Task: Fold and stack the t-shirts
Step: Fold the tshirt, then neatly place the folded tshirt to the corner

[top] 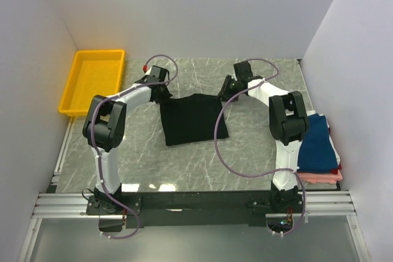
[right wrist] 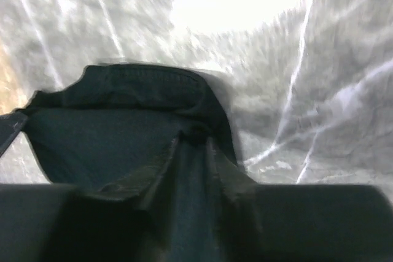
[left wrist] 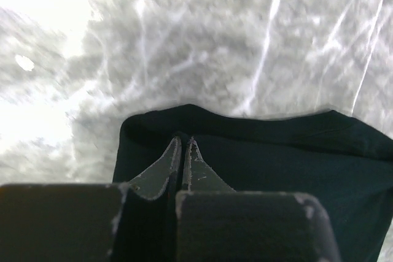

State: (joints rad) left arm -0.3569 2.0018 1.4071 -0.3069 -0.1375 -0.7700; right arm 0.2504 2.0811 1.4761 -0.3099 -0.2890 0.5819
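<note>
Matt black cloth shirt [top: 193, 119], glossy marbled table [top: 184, 164], smooth yellow plastic tray [top: 92, 81].

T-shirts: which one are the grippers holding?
The black t-shirt, spread mid-table, pinched by the left gripper and right gripper; the others lie folded in a stack at the right.

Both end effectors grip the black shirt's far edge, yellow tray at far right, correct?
No: top external view shows the yellow tray at far left. The left end effector and right end effector do grip the far edge of the black shirt.
</note>
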